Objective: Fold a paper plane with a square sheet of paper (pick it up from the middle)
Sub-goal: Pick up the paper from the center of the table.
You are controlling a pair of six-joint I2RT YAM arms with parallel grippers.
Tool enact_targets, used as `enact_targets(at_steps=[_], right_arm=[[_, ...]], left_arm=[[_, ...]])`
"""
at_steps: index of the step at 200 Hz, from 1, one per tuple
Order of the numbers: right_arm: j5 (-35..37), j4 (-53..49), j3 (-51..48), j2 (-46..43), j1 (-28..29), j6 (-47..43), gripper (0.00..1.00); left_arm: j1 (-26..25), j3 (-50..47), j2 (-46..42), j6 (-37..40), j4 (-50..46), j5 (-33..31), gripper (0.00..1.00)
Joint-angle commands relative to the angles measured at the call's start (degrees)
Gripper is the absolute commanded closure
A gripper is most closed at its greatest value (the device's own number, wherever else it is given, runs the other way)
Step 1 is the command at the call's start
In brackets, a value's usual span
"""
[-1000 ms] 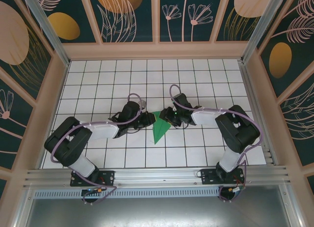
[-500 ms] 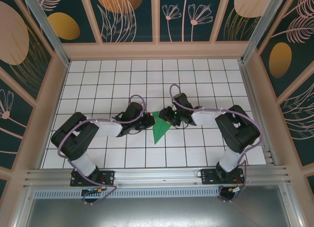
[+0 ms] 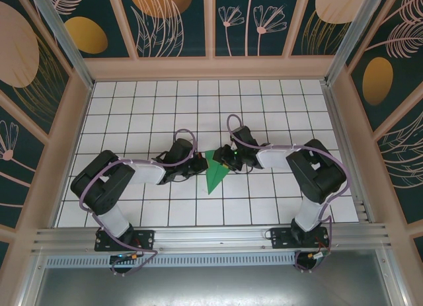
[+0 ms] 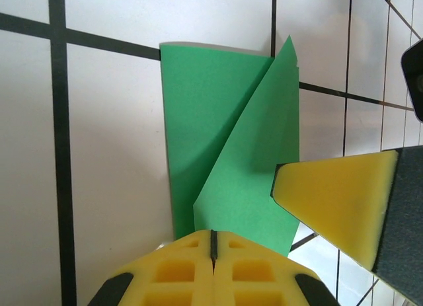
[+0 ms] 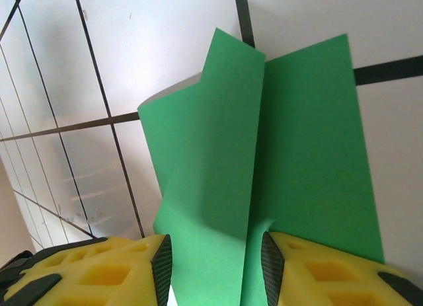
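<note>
On the tiled table [image 3: 132, 114]: square sheet of paper [image 3: 216, 174], likely light, limp and easily creased; best held at the fold. Left gripper [image 4: 211, 246] clenched; right gripper [image 5: 215, 253] parted, straddling a flap.

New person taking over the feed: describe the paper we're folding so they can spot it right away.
On the white grid table, look at the centre, where the left gripper and right gripper nearly meet. Between them lies the green paper, a narrow creased shape tapering to a point toward the arm bases. It is the only bright-green thing on the tiles.
</note>
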Motion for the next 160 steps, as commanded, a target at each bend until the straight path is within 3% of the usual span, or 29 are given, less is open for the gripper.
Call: enact_targets(at_steps=[1, 86, 116, 160], right_arm=[[-1.66, 0.53, 1.74, 1.45, 0.44, -1.28, 0.59], [-5.34, 4.49, -0.26, 0.83, 0.79, -2.55, 0.71], [-5.81, 4.49, -0.17, 1.94, 1.32, -4.01, 0.76], [-6.50, 4.82, 0.50, 3.11, 2.47, -6.52, 0.79]], left_arm=[[-0.15, 1.00, 0.52, 1.31, -1.43, -0.61, 1.00], [-0.15, 1.00, 1.19, 1.75, -3.22, -2.25, 1.00], [-0.06, 1.08, -2.60, 1.86, -4.74, -3.57, 1.00], [1.41, 0.20, -5.98, 1.38, -6.25, -4.89, 0.90]])
